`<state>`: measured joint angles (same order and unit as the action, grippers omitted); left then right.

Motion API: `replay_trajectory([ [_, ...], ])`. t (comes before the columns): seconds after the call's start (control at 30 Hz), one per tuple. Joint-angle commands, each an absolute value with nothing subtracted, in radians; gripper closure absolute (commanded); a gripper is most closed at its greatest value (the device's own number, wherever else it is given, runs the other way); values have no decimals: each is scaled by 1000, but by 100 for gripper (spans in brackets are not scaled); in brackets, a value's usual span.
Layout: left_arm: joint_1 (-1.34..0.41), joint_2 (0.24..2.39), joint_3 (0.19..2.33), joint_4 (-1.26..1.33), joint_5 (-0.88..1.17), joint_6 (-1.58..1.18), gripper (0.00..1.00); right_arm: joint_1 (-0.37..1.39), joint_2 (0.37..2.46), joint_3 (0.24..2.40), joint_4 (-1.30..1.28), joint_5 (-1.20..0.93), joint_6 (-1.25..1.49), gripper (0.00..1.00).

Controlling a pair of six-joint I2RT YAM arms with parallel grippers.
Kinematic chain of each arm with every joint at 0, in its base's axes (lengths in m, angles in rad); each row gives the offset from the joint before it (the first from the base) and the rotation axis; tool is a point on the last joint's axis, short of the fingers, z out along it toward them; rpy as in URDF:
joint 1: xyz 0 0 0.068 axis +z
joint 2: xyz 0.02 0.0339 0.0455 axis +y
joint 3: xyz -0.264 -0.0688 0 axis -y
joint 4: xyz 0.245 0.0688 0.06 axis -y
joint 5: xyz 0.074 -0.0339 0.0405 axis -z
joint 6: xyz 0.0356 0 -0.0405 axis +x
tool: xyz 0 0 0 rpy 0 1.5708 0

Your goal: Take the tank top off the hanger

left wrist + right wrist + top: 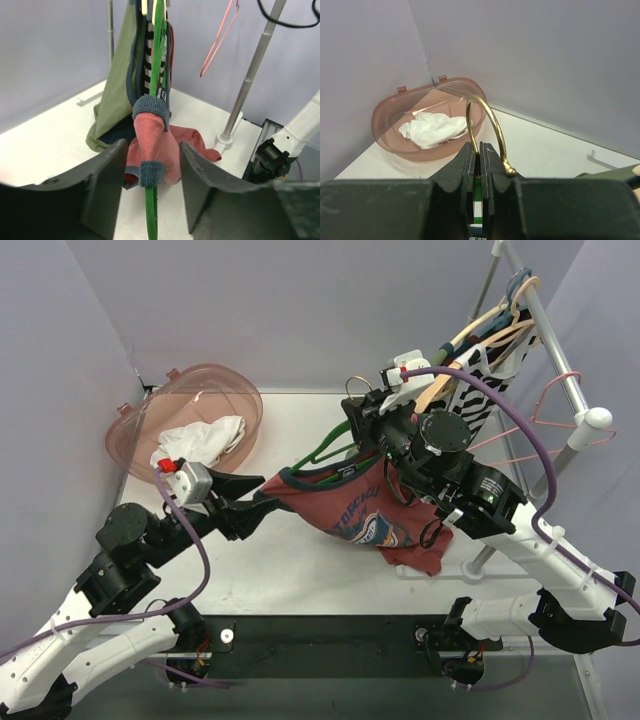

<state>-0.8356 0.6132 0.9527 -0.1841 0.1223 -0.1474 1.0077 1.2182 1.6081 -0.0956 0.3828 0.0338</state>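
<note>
1. Right gripper (480, 165) clamped tight on the neck of the green hanger (325, 452), just under the gold hook (496, 127); no gap between the jaws in the right wrist view.
2. Hanger held up off the table (300, 560), tilted, its left end lower and pointing toward the left arm.
3. Red tank top (370, 520) with blue-grey trim on the hanger, body draped down below the right wrist, hem just above or on the table; cannot tell which.
4. Left gripper (152, 150) partly open, holding nothing. Fingers (105, 190) set either side of the trimmed strap (150, 135) and the green hanger arm, strap looped over that arm.
5. Pink basin (240, 390) at far left with a white cloth (200, 445) inside.
6. Rack (560, 370) at far right carrying other hangers and garments.
</note>
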Motion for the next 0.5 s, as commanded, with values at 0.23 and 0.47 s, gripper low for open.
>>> replay_trajectory([
  [0.23, -831, 460, 809, -155, 44, -210, 24, 1006, 1233, 1715, 35, 432, 89, 100],
  [0.47, -833, 456, 713, -48, 49, -232, 20, 1008, 1262, 1761, 46, 453, 127, 100],
])
